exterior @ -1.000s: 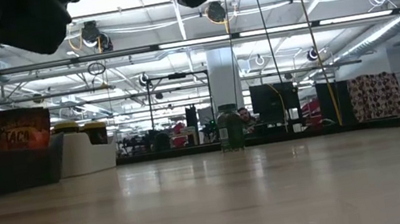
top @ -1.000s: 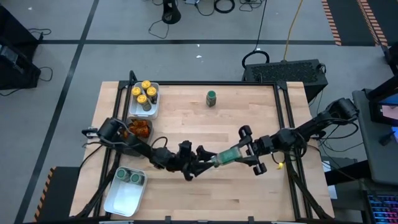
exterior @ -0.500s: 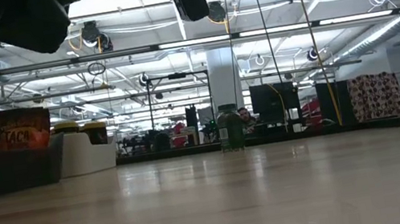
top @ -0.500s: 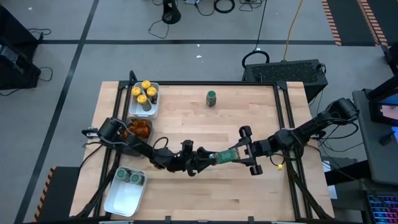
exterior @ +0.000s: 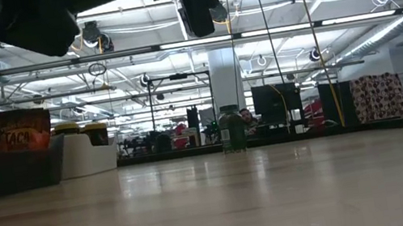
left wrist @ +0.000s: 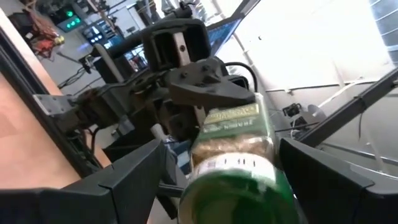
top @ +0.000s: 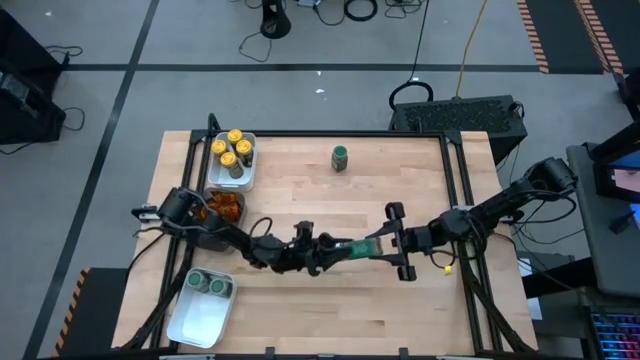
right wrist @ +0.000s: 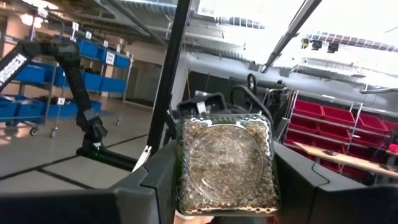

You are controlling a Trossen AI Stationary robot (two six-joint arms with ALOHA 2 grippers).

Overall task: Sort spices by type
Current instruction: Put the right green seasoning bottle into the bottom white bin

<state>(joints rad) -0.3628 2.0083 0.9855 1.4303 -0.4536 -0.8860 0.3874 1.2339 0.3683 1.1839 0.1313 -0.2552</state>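
A jar with a green lid [top: 358, 248] lies level in the air over the table's near middle. My right gripper [top: 373, 246] is shut on it from the right. My left gripper [top: 336, 250] is open, and its fingers stand on either side of the green lid [left wrist: 239, 196]; I cannot tell whether they touch it. A second green-lidded jar [top: 341, 157] stands upright on its base at the far middle of the table, also seen in the low view [exterior: 230, 129]. My right gripper pinches the jar's glass body near its bottom end [right wrist: 225, 163] between its two fingers [right wrist: 155, 180], one on each side wall. The fingers come level from the table's right and lie along the jar. The jar is lifted clear, lying level, its lid pointing to the left gripper.
At the far left, a white tray [top: 249, 170] holds several yellow-lidded jars. A dark tray [top: 211, 190] with orange packets sits below it, and a white tray [top: 195, 322] with two green-lidded jars sits at the near left. The wooden top between them and the right edge is bare but for the second green-lidded jar.
My left gripper has moved a little toward the far edge and onto the jar's lid end, rolling its wrist. My right gripper has stayed in place and rolled, turning the jar with it. Neither gap has changed.
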